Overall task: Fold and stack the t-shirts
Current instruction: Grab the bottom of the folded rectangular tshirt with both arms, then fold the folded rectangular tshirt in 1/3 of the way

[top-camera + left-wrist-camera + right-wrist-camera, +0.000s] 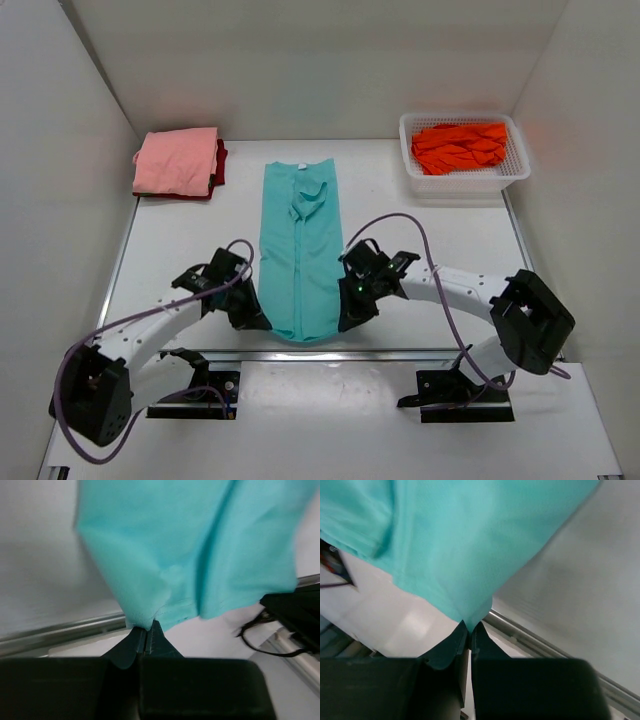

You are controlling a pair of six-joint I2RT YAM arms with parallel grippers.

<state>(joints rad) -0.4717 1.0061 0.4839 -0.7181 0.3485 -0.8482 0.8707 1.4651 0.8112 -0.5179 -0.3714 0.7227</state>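
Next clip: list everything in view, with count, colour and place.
teal t-shirt: one, teal, table centre, sides folded in
salmon pink t-shirt: one, pink, folded, far left, on the dark red one
dark red t-shirt: one, dark red, under the pink, only edges showing
orange t-shirt: one, orange, crumpled inside the basket
basket: one, white mesh, far right
table: one, white
left gripper: one, black, shut on the teal t-shirt's near left corner
right gripper: one, black, shut on its near right corner
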